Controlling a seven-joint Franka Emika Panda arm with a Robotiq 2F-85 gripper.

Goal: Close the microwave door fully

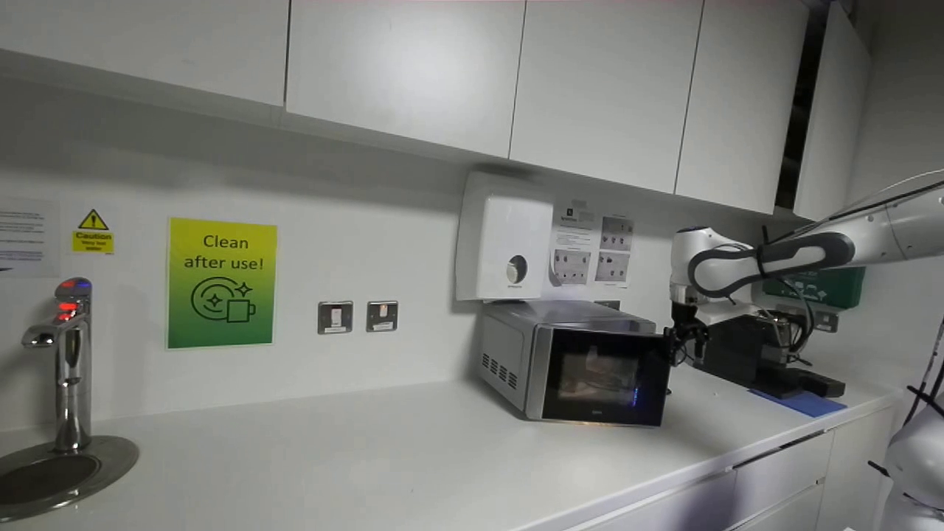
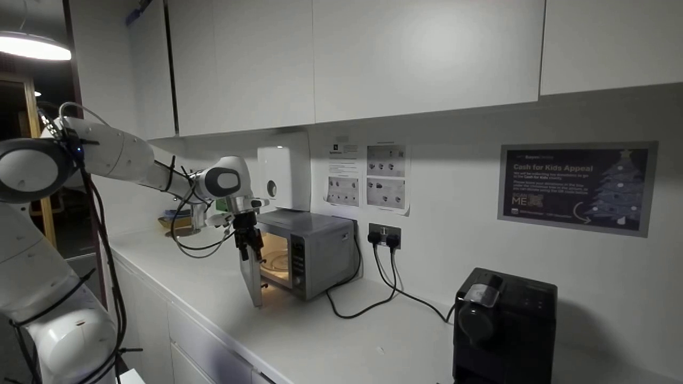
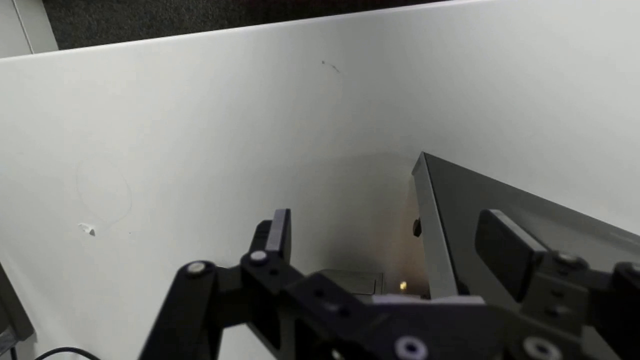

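The silver-grey microwave point(image 1: 505, 354) stands on the counter against the wall and also shows in an exterior view point(image 2: 328, 256) with its lit interior. Its dark glass microwave door point(image 1: 601, 380) is partly open. The door's free edge point(image 2: 255, 282) stands away from the body, with a lit gap behind it. My gripper point(image 1: 684, 346) points down at the door's free edge, near its top; it is the same in an exterior view point(image 2: 252, 255). In the wrist view the gripper point(image 3: 387, 220) is open, with the door point(image 3: 436, 230) between its fingers. Contact cannot be told.
A white wall-mounted box point(image 1: 505, 236) hangs above the microwave. Wall cupboards point(image 1: 605, 88) overhang the counter point(image 2: 320, 336). Black cables point(image 2: 368, 309) lie beside the microwave. A black coffee machine point(image 2: 504, 320) stands further along. A blue mat point(image 1: 796, 403) lies near the counter's front edge.
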